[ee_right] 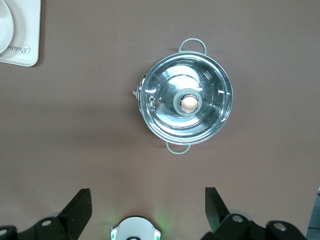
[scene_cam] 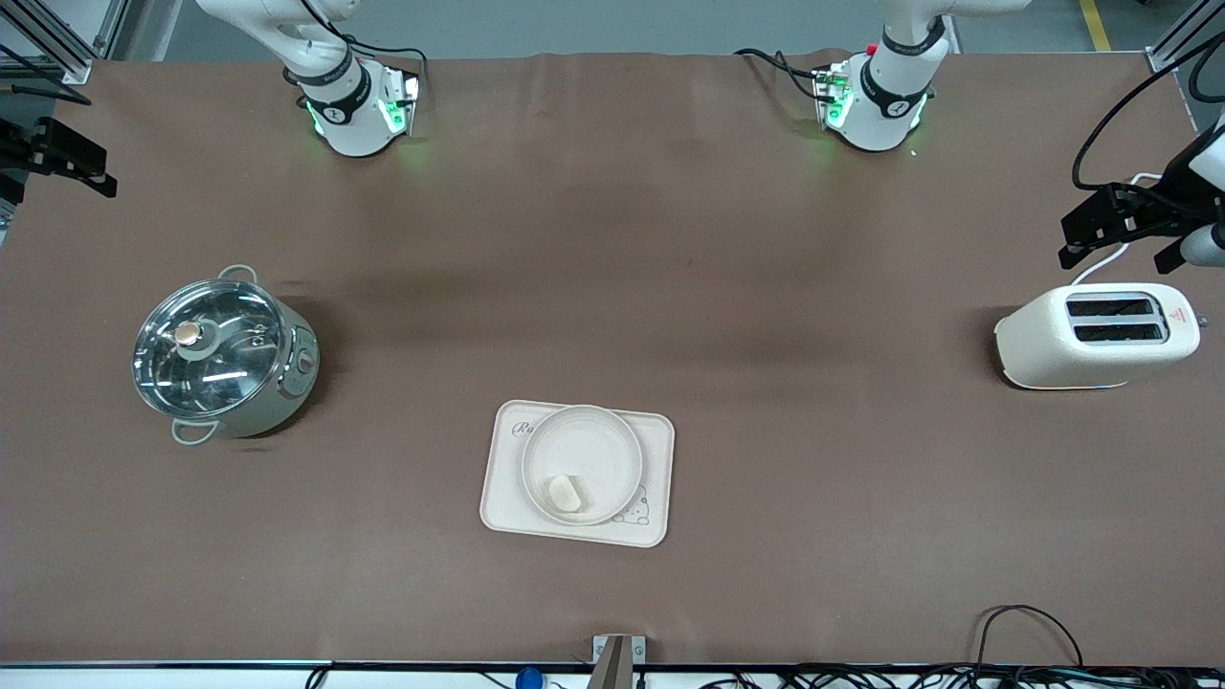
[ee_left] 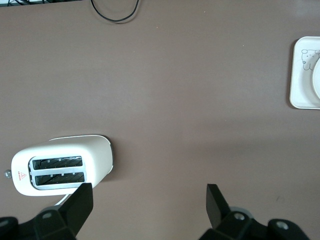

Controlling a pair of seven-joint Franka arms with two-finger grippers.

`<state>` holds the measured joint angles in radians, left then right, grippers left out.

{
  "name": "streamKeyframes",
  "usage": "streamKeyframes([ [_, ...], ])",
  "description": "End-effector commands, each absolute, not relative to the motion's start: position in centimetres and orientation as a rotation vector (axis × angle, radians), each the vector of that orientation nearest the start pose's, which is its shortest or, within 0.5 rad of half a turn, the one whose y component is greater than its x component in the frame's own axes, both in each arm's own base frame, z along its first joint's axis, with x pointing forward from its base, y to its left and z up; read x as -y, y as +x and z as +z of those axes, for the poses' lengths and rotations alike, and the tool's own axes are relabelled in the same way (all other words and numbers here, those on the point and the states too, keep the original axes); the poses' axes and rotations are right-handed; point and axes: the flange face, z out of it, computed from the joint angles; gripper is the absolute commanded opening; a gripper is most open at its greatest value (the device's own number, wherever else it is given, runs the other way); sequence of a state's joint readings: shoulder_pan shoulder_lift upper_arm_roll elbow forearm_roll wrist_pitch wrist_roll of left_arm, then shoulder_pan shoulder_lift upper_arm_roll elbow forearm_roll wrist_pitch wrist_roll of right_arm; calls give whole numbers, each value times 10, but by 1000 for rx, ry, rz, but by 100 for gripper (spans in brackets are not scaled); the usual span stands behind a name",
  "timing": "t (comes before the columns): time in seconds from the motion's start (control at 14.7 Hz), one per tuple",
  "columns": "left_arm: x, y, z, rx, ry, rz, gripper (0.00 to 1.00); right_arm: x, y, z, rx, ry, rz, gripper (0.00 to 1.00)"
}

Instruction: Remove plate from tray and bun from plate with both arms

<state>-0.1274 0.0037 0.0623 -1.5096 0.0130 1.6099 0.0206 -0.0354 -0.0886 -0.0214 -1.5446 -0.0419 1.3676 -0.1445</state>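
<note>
The round cream plate [scene_cam: 582,450] sits on the rectangular cream tray [scene_cam: 504,498] near the table's front edge. The small pale bun [scene_cam: 565,494] lies in the plate, on its side nearer the front camera. My left gripper [scene_cam: 1120,244] is open and empty, in the air over the left arm's end of the table, beside the toaster; its wrist view shows wide-apart jaws [ee_left: 150,200] and a tray corner [ee_left: 302,75]. My right gripper [scene_cam: 57,167] is open and empty over the right arm's end of the table, and its wrist view shows the jaws wide apart [ee_right: 148,202].
A white two-slot toaster [scene_cam: 1096,335] stands at the left arm's end, also in the left wrist view [ee_left: 60,165]. A steel pot with a glass lid [scene_cam: 225,354] stands at the right arm's end, also in the right wrist view [ee_right: 187,102]. Cables lie along the front edge.
</note>
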Motion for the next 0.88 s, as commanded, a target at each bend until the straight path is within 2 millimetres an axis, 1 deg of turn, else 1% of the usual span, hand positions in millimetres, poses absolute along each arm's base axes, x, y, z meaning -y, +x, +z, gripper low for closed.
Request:
streamKeyframes([
  [0.0,32,557,662,-146,-3104,-146,100,25,494,670,155,-3184,125,100],
  [0.2,33,558,660,-96,-3104,-143,100,25,494,670,155,-3184,125,100],
  [0.34,37,557,660,-103,-3105,-136,100,25,495,668,155,-3184,127,100],
  [0.48,38,555,658,-105,-3105,-107,100,22,497,664,157,-3164,133,100],
  [0.54,38,555,658,-105,-3104,-105,100,16,499,658,170,-3129,139,100],
  [0.61,37,555,656,-105,-3103,-98,100,8,504,643,187,-3103,135,100],
  [0.75,37,555,656,-105,-3104,-93,100,-13,514,606,221,-3056,101,100],
  [0.81,37,555,655,-105,-3104,-90,100,-19,519,590,214,-3014,87,100],
])
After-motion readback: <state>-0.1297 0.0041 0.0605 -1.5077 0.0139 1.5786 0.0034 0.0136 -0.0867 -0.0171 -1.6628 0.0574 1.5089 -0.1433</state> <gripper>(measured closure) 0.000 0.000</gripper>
